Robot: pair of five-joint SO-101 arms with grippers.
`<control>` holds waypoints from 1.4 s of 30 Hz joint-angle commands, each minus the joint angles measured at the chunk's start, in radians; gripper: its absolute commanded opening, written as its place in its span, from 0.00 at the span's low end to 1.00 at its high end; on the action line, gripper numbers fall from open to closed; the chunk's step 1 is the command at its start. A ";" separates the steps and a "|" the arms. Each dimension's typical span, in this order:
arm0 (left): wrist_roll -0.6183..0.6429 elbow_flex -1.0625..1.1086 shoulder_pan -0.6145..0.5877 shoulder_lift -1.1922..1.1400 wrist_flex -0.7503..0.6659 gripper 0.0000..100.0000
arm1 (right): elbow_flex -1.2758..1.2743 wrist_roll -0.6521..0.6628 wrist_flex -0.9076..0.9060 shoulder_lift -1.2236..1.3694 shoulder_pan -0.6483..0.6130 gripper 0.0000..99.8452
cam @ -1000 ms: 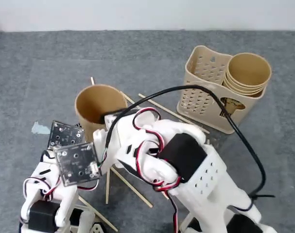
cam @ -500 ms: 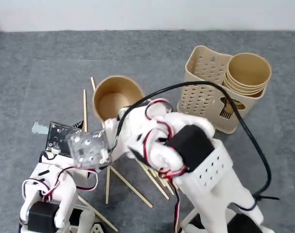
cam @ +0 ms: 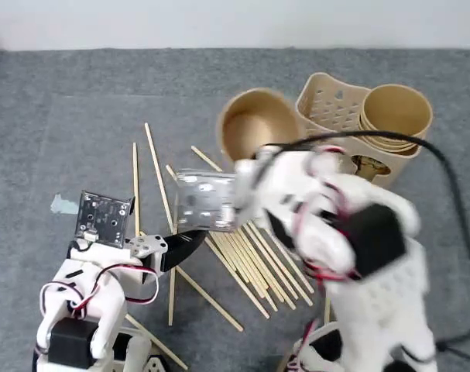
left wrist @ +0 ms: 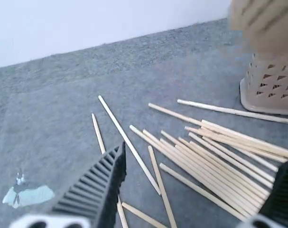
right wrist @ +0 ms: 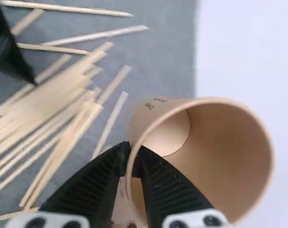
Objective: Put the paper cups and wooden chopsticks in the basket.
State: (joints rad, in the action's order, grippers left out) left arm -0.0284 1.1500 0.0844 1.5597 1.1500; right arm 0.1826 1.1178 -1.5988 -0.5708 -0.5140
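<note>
Right arm: pinching the rim of a paper cup with the right gripper, one jaw sitting inside the wall and one outside.
Cup position: hanging mouth-up above the table, just beside the basket, at the end away from the stacked cups.
Left arm: hovering low over the table with the left gripper gaping wide, jaws gripping nothing.
Sticks: fanning out as a bundle of chopsticks flat on the table in front of the basket, with a few more lying loose and apart toward the left arm.
Basket contents: standing upright and nesting the stacked cups in one end, rims poking above the wall.
Odd bit: sticking to the table near the left arm, a blue scrap.
</note>
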 commanded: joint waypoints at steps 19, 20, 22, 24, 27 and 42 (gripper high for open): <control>0.118 0.222 -0.181 0.003 -0.083 0.45 | 0.055 -0.189 0.282 0.022 0.656 0.01; 0.118 0.242 -0.181 0.003 -0.100 0.45 | 0.055 -0.189 0.283 0.044 0.659 0.01; 0.118 0.275 -0.181 0.003 -0.126 0.45 | 0.055 -0.189 0.277 0.085 0.659 0.01; 0.118 0.303 -0.181 0.003 -0.143 0.45 | 0.055 -0.189 0.272 0.117 0.659 0.01; 0.118 0.318 -0.183 0.003 -0.149 0.45 | 0.055 -0.190 0.257 0.150 0.662 0.01; 0.117 0.332 -0.178 0.003 -0.149 0.45 | 0.094 -0.308 0.240 0.193 0.661 0.19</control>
State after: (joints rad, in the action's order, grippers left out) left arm 0.0821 1.4753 -0.0921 1.5505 1.0257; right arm 0.1872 0.8938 -1.3594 -0.3744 0.1396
